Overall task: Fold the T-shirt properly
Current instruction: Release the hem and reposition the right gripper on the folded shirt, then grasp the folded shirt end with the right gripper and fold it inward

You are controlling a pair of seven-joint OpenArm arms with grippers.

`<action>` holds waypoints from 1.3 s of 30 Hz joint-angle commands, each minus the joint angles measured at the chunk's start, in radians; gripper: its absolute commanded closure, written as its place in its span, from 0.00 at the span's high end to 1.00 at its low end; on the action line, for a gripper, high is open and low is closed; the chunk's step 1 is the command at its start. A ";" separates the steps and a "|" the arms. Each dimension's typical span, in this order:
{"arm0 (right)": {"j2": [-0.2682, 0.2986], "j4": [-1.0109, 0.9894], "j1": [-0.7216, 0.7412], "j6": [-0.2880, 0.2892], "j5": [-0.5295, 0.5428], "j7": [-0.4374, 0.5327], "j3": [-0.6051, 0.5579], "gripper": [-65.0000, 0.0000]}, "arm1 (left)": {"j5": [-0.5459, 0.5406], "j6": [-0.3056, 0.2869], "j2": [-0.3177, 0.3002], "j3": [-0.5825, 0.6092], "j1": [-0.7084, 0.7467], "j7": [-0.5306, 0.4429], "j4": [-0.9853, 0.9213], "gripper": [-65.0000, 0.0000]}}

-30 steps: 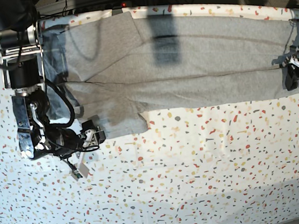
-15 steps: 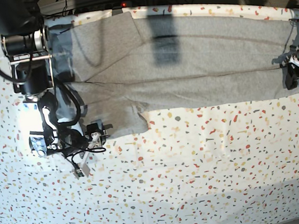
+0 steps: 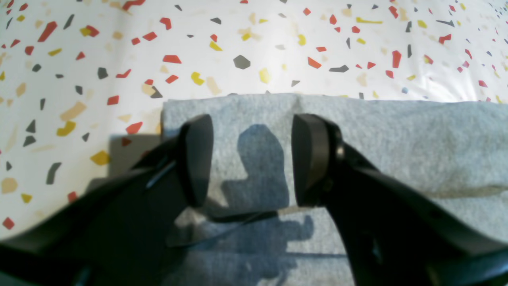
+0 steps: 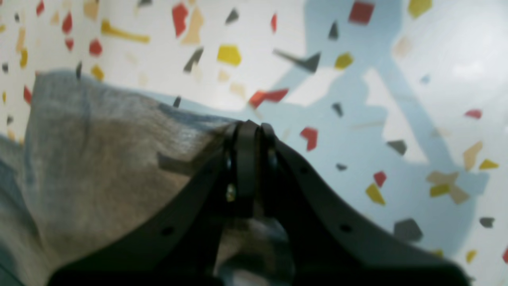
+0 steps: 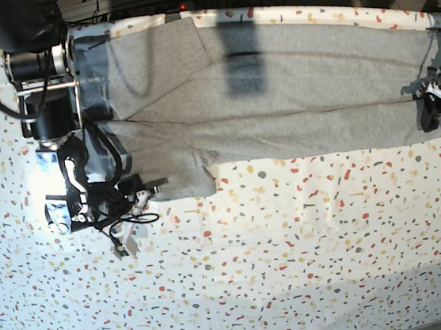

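Note:
The light grey T-shirt [image 5: 293,101] lies spread along the far side of the table, plain side up, with a folded flap at its upper left. My right gripper [image 5: 150,190] is at the shirt's lower left corner. In the right wrist view it [image 4: 248,135] is shut on the cloth's edge [image 4: 111,151]. My left gripper [image 5: 432,118] is at the shirt's right end. In the left wrist view it [image 3: 250,159] is open, one finger [image 3: 194,159] on each side, just above a corner of the shirt [image 3: 397,139].
The table [image 5: 296,268] has a white speckled cover and stretches wide in front of the shirt. A loose cable [image 5: 122,244] hangs from the right arm near the shirt's lower left. Dark equipment stands behind the table's far edge.
The right arm has moved down a little, bringing its gripper onto the shirt's lower left corner. The left arm has not moved.

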 commanded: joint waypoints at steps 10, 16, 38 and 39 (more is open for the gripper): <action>0.006 0.471 -0.126 0.027 0.264 -0.185 0.000 0.00 | -0.009 -0.003 -0.023 -0.008 -0.008 -0.018 0.017 0.48; 0.001 0.702 -0.335 0.028 0.329 -0.188 0.000 0.00 | 0.041 -0.003 -0.023 -0.008 -0.008 -0.023 0.017 0.48; 0.000 0.979 -0.662 0.032 0.461 -0.143 -0.004 0.00 | 0.042 -0.003 -0.023 -0.008 -0.008 -0.022 0.017 0.48; 0.000 0.979 -0.662 0.032 0.461 -0.143 -0.004 0.00 | 0.042 -0.003 -0.023 -0.008 -0.008 -0.022 0.017 0.48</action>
